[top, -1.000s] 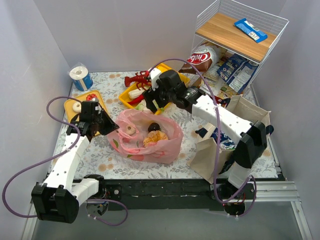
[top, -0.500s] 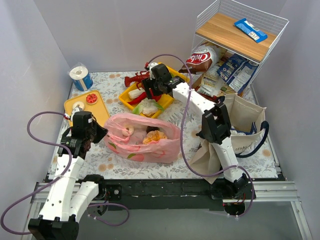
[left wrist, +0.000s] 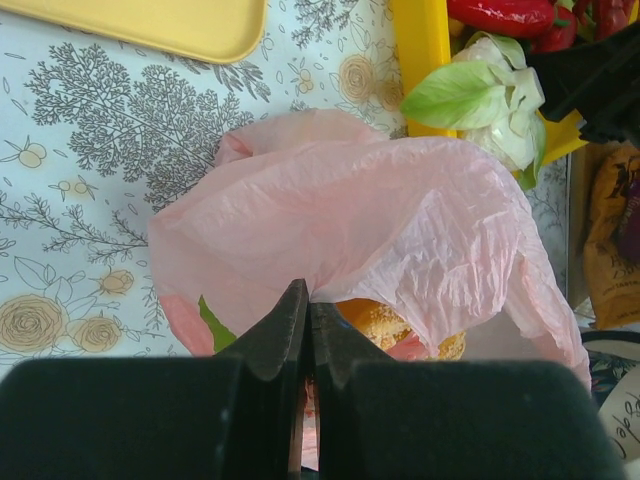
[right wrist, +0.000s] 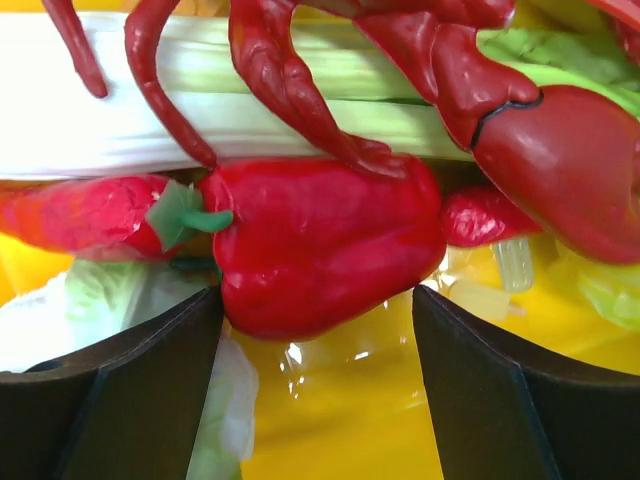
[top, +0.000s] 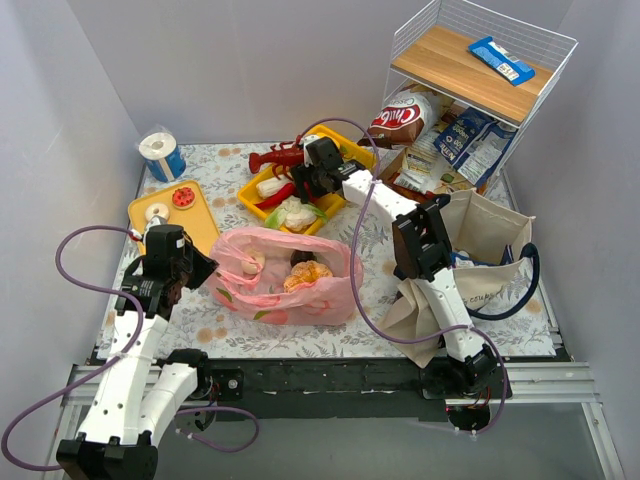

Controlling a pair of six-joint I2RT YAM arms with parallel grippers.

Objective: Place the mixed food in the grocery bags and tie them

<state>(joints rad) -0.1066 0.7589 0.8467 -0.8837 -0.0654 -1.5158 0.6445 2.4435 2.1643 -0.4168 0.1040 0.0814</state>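
Centrally, the pink bag (top: 290, 295) lies slumped and open-mouthed on the flowered table (top: 225, 325). The orange bread (top: 312, 272) and a few other small pieces show inside it.

At the bag's 9 o'clock, the left gripper (top: 207, 266) is clamped on a fold of the thin pink film. The left wrist view shows its two black fingertips (left wrist: 285, 335) meeting with the film pinched between them, and the bag balloons away above.

At the bag's 12 o'clock sits a yellow tray (top: 246, 198) heaped with toy food, and the right gripper (top: 303, 183) hangs over it. In the right wrist view its fingers (right wrist: 120, 380) stand wide apart with a red pepper (right wrist: 320, 245) lying between them. Whether either finger touches the pepper cannot be told. Just past the pepper lie a red lobster (right wrist: 540, 150) and a pale green-white stalk (right wrist: 150, 120), with the lobster's legs draped over the stalk. Lettuce (top: 298, 213) lies at the tray's near end, just beside the bag's rim.

At the bag's 3 o'clock the canvas tote (top: 495, 225) stands open, its navy strap (top: 528, 285) looping out to the side. At 1 o'clock a wire shelf (top: 450, 65) has snack packets (top: 475, 140) beneath its wooden board. A smaller yellow tray (top: 190, 222) lies at 10 o'clock. A paper roll (top: 162, 155) stands at 11 o'clock in the far corner.
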